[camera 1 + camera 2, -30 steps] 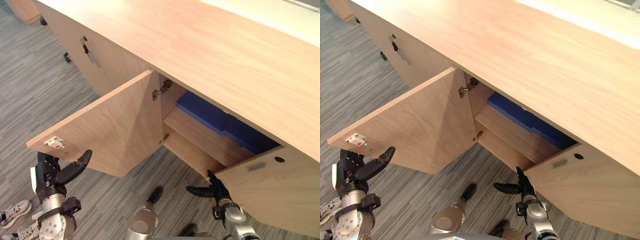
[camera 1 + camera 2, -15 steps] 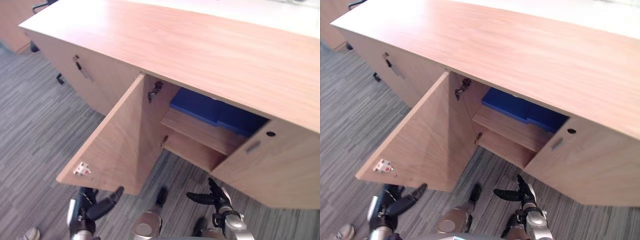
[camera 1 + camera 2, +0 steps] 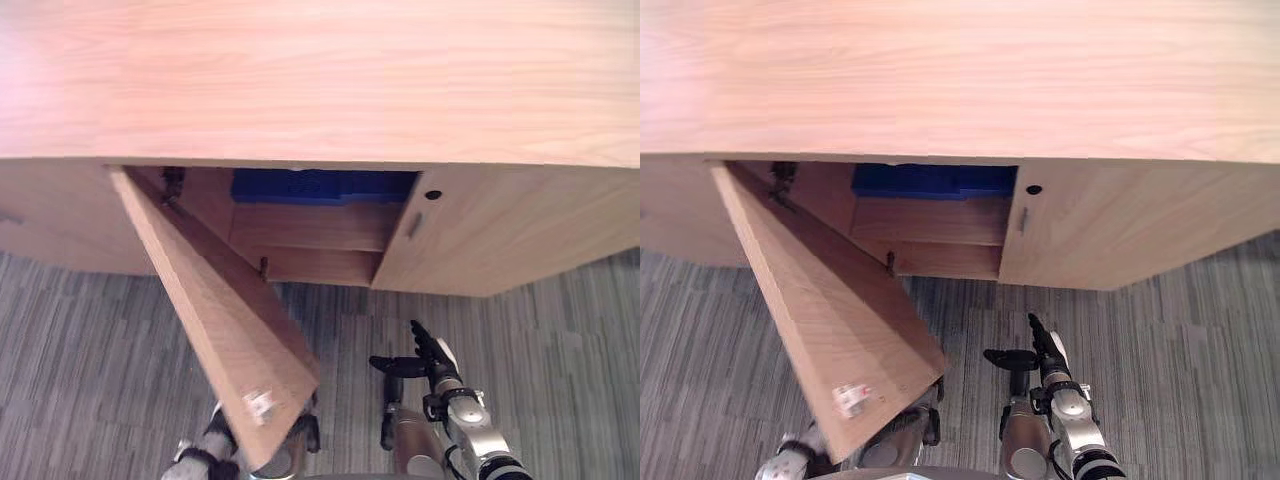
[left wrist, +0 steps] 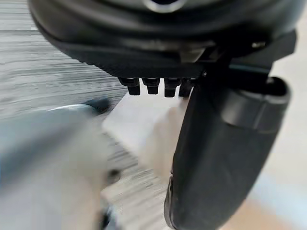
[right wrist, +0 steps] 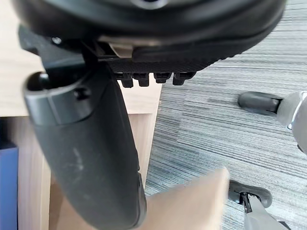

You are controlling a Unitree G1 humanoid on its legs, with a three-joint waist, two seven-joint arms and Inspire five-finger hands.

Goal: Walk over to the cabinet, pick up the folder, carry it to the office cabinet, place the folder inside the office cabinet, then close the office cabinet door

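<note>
Lying inside the office cabinet (image 3: pixel 500 240), door (image 3: pixel 215 320) ajar, the folder (image 3: pixel 320 186); left hand (image 4: pixel 216 158) and right hand (image 3: pixel 425 362) straight-fingered, empty.

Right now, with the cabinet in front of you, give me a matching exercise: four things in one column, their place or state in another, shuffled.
1. folder
2. left cabinet door
3. right cabinet door
4. right hand

A. shut
B. fingers straight, above the carpet
C. lying on the upper shelf
D. swung out

Pairs: 1-C, 2-D, 3-A, 4-B
</note>
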